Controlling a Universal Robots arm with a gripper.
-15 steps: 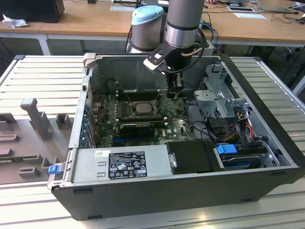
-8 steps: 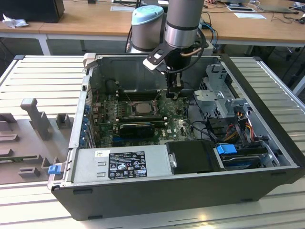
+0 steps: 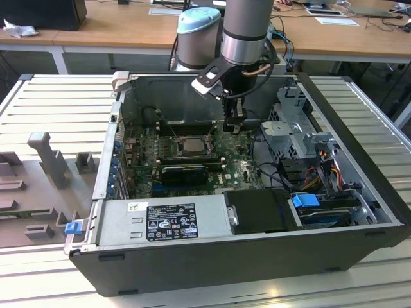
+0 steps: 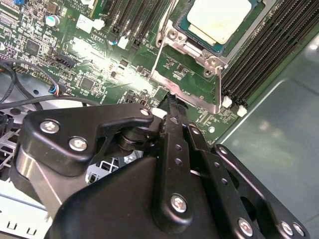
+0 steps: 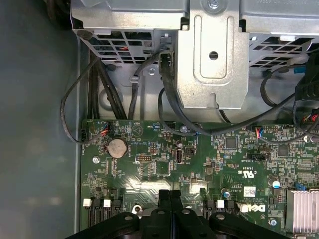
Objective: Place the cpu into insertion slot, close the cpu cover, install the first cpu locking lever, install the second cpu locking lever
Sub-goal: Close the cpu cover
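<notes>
The cpu (image 3: 191, 145), a silvery square chip, lies flat in the insertion slot (image 3: 172, 146) on the green motherboard inside the open computer case. In the second wrist view the cpu (image 4: 219, 17) sits within the slot's metal surround (image 4: 172, 34), and the cpu cover (image 4: 185, 79) stretches a thin silvery frame end toward my fingertips. My gripper (image 3: 232, 126) hangs just to the exterior view's right of the slot. Its black fingers are pressed together with nothing between them in both wrist views (image 4: 170, 102) (image 5: 170, 196), the tips right at the cover's near edge.
Long black memory slots (image 4: 264, 55) flank the socket. A grey drive cage (image 5: 214, 55) with black cables (image 5: 169, 99) stands beyond the board's edge. A power supply (image 3: 160, 221) fills the case's near side. A coin cell (image 5: 117, 147) and a finned heat sink (image 5: 305, 209) sit on the board.
</notes>
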